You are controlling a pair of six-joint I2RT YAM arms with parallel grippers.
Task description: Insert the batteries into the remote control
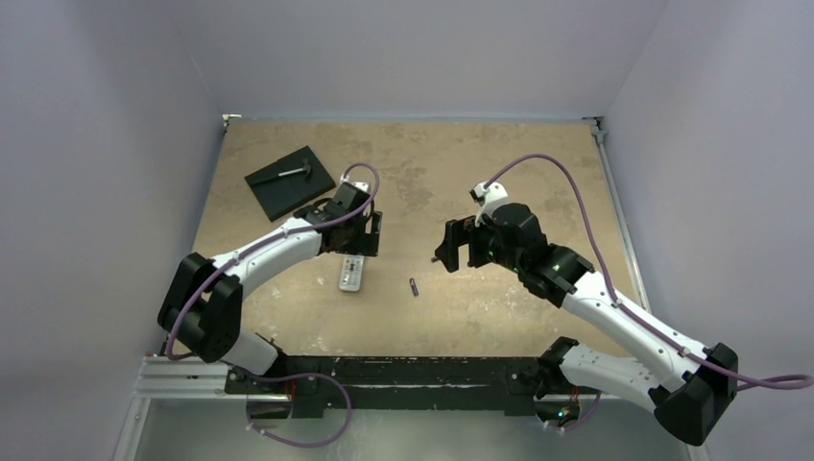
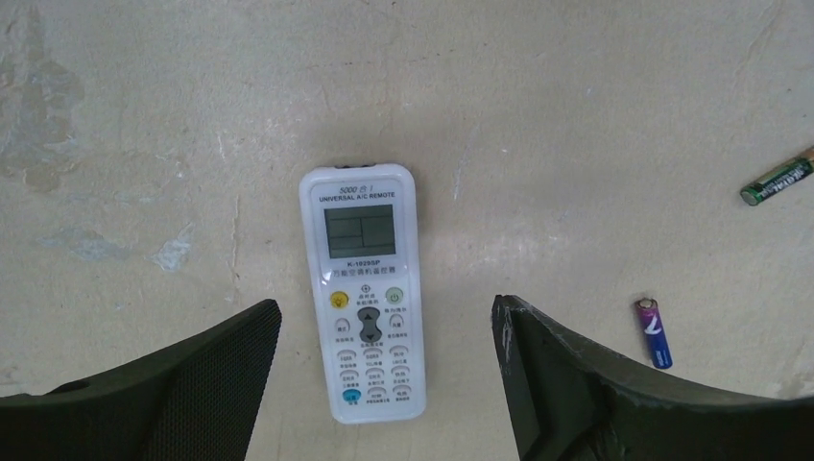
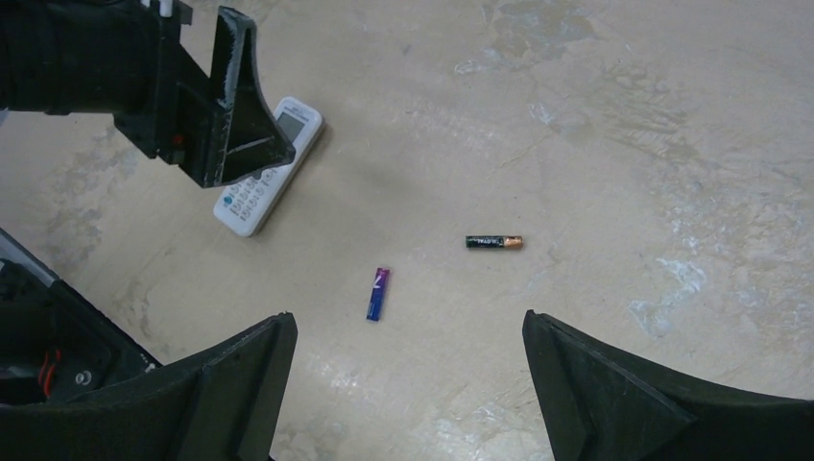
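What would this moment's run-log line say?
left claw: open, astride remote, not touching | right claw: open, empty | remote: face up | purple battery, black battery: loose, apart, unloaded

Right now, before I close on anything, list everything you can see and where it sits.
remote control: one, white, face up on the table, between the left gripper's jaws, untouched.
purple battery: one, bluish-purple, loose on the table, right of the remote in the top view.
gold-tipped battery: one, dark with a gold end, loose on the table, apart from the purple one.
slab: one, black, square, far left of the table.
hammer-like tool: one, grey, lying on the slab.
table: one, mottled tan.
left gripper: one, black, open, above the remote.
right gripper: one, black, open, above the batteries.
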